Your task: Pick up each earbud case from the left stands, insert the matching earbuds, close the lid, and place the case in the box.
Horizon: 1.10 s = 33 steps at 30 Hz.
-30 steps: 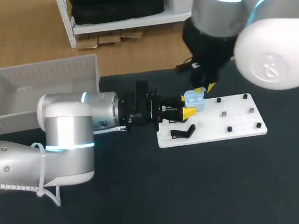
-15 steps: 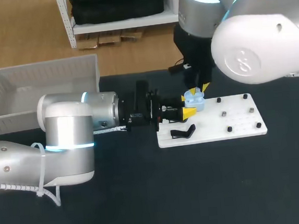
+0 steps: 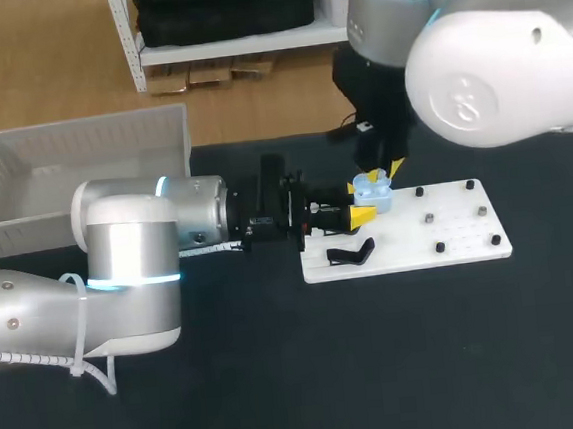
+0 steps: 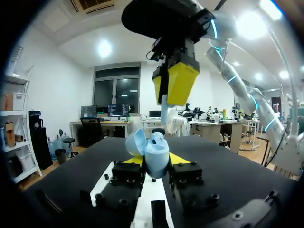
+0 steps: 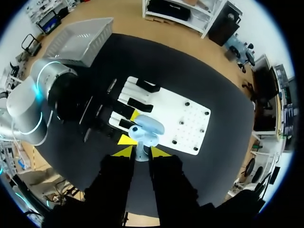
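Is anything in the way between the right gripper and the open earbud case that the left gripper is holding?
Nothing visible does. The right gripper, with an earbud in its fingers, hangs just above the case held by the left gripper; the lid is swung aside, leaving a clear gap.

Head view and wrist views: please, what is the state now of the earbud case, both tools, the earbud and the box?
earbud case: lid open, upright, held off the board.
left tool: shut on the earbud case.
right tool: shut on the earbud, just above the open case.
earbud: gripped, not yet seated in the case.
box: no case in it.
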Each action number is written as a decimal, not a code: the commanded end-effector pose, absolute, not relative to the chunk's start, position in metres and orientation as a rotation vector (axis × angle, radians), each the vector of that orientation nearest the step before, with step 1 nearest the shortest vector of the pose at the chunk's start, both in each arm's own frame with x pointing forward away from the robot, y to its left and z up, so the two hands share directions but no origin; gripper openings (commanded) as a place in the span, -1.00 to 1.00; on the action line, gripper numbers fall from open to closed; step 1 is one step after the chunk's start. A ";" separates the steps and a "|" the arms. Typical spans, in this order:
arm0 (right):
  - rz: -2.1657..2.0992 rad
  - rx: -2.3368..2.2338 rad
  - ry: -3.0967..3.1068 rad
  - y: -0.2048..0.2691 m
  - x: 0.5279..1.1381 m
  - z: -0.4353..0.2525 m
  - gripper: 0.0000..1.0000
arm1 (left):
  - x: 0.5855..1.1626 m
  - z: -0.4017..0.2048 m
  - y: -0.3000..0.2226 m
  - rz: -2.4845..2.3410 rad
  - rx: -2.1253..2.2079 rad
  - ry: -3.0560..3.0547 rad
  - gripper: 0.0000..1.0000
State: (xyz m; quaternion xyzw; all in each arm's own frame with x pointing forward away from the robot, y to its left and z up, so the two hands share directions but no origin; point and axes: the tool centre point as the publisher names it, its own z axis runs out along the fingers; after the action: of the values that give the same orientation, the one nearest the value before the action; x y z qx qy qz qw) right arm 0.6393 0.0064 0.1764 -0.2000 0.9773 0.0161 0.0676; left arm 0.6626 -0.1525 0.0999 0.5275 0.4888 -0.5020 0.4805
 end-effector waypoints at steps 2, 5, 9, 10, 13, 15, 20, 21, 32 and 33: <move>-0.002 -0.645 2.965 0.015 0.645 0.177 -1.00 | 0.663 0.100 -0.153 -1.224 1.288 1.194 -1.00; -0.036 -0.667 2.962 0.017 0.644 0.176 -1.00 | 0.663 0.100 -0.153 -1.224 1.288 1.194 -1.00; -0.066 -0.678 2.960 0.018 0.642 0.172 -1.00 | 0.663 0.100 -0.153 -1.224 1.288 1.194 -1.00; -0.072 -0.681 2.960 0.018 0.641 0.171 -1.00 | 0.663 0.100 -0.153 -1.224 1.288 1.194 -1.00; -0.078 -0.682 2.960 0.018 0.640 0.170 -1.00 | 0.663 0.100 -0.153 -1.224 1.288 1.194 -1.00; -0.082 -0.682 2.960 0.017 0.640 0.170 -1.00 | 0.663 0.100 -0.153 -1.224 1.295 1.199 -1.00; -0.085 -0.674 2.962 0.016 0.640 0.168 -1.00 | 0.664 0.099 -0.154 -1.221 1.306 1.211 -1.00; -0.087 -0.673 2.963 0.016 0.640 0.168 -1.00 | 0.664 0.098 -0.154 -1.219 1.308 1.219 -1.00; -0.098 -0.691 2.969 0.020 0.642 0.162 -1.00 | 0.665 0.097 -0.153 -1.208 1.309 1.241 -1.00; -0.097 -0.692 2.970 0.020 0.642 0.161 -1.00 | 0.665 0.096 -0.153 -1.207 1.308 1.241 -1.00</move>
State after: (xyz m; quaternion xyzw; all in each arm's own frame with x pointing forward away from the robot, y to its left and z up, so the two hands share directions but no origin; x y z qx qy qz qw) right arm 0.6406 0.0182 0.1628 -0.2272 0.9723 -0.0308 0.0462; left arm 0.6654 -0.1523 0.0964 0.5336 0.5045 -0.4933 0.4663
